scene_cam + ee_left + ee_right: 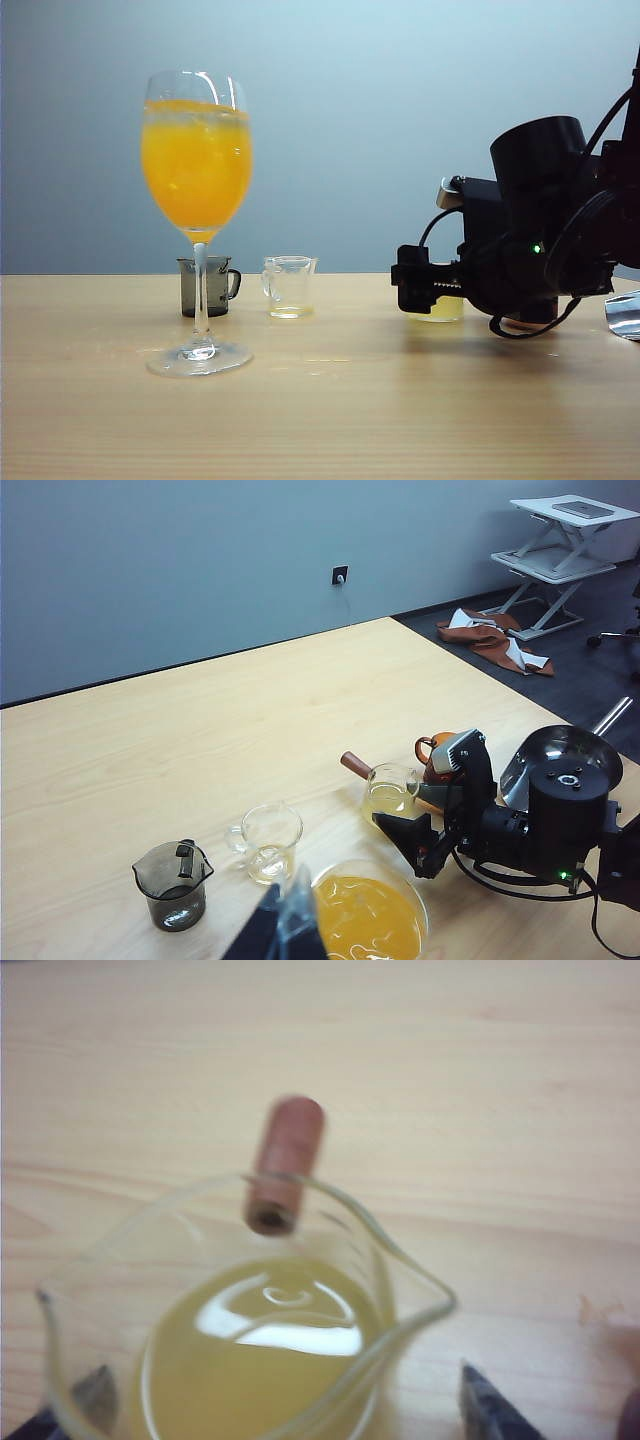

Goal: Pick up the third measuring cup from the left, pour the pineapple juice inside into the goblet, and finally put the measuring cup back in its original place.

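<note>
The third measuring cup [250,1360] is flanked by the right tool [290,1400], wide open, empty; the left tool [285,930] is shut, empty.

Exterior view: set low at table [320,420] height, facing level across it toward the wall, goblet [198,220] nearest and right gripper [415,280] in from the right. Left wrist view: held high, looking down and across the same table, sharing the goblet [368,918], the right gripper [425,830] and the cup [392,792] with the exterior view. Right wrist view: pressed close above the cup [250,1360], looking steeply down between wide-set fingertips [495,1410], blurred by nearness.
</note>
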You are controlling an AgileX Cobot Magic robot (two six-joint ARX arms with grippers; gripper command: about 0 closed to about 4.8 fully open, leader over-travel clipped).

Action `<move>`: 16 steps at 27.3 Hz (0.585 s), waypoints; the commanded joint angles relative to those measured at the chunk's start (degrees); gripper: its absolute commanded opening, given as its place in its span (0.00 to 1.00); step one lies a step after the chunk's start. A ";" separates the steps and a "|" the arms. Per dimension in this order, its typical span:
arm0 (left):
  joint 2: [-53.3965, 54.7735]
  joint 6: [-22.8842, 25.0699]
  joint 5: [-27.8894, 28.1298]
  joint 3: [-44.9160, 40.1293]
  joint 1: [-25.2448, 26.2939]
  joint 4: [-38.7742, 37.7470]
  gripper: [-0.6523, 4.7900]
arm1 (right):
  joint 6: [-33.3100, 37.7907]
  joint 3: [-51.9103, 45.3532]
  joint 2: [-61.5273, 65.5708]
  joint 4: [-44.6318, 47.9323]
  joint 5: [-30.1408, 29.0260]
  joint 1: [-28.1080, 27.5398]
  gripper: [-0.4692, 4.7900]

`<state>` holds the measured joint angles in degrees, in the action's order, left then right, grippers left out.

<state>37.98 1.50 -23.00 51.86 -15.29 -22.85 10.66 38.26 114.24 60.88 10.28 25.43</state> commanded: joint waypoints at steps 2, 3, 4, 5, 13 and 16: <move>-0.17 0.00 -0.42 0.33 0.02 1.14 0.11 | 0.09 1.84 1.44 0.66 0.15 0.09 1.00; -0.17 0.00 -0.42 0.33 0.02 1.14 0.11 | 0.09 2.29 1.90 0.72 0.15 0.09 1.00; -0.17 0.00 -0.42 0.33 0.02 1.14 0.11 | 0.09 2.97 2.67 0.70 0.11 0.11 1.00; -0.17 0.02 -0.42 0.33 0.02 1.14 0.11 | 0.09 3.21 3.04 0.74 0.11 0.09 1.00; -0.17 0.02 -0.42 0.33 0.02 1.14 0.11 | 0.07 4.63 4.50 0.90 0.13 0.09 1.00; -0.17 0.02 -0.42 0.33 0.02 1.14 0.11 | 0.07 5.29 4.50 0.85 0.11 0.09 1.00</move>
<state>37.93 1.50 -22.98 51.86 -15.29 -22.50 10.24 43.22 118.76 61.93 10.48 25.45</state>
